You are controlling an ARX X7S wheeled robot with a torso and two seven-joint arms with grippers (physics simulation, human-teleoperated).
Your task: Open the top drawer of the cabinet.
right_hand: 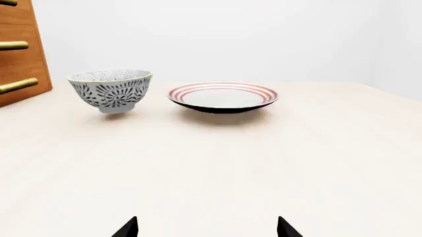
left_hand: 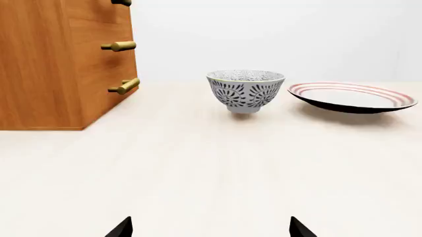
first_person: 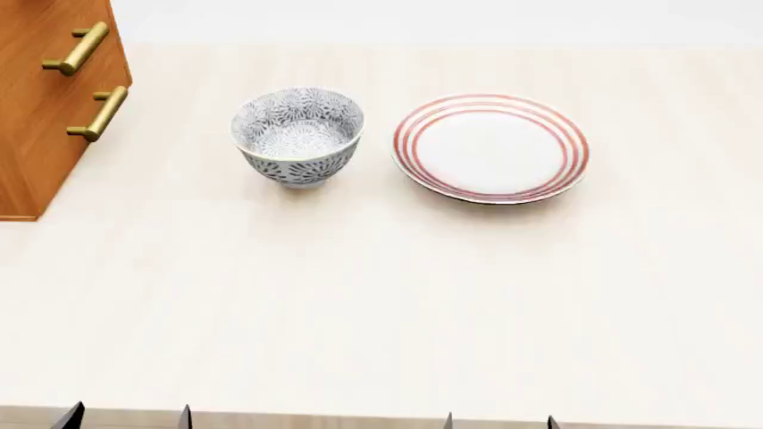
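The orange-brown cabinet [first_person: 42, 116] stands at the table's far left, its drawer fronts facing the bowl. Only the brass handle [left_hand: 121, 2] of the top drawer [left_hand: 99, 10] shows, at the edge of the left wrist view, above two lower handles; the drawer looks shut. In the right wrist view the same handle [right_hand: 8, 2] is just visible. My left gripper [left_hand: 211, 228] is open and holds nothing, well short of the cabinet and low over the near table edge [first_person: 128, 418]. My right gripper [right_hand: 206, 228] is open too, beside it [first_person: 499, 420].
A patterned grey bowl [first_person: 298, 134] stands just right of the cabinet. A white plate with red rings [first_person: 491, 147] lies right of the bowl. The pale wooden table [first_person: 381, 295] runs from these to its near edge.
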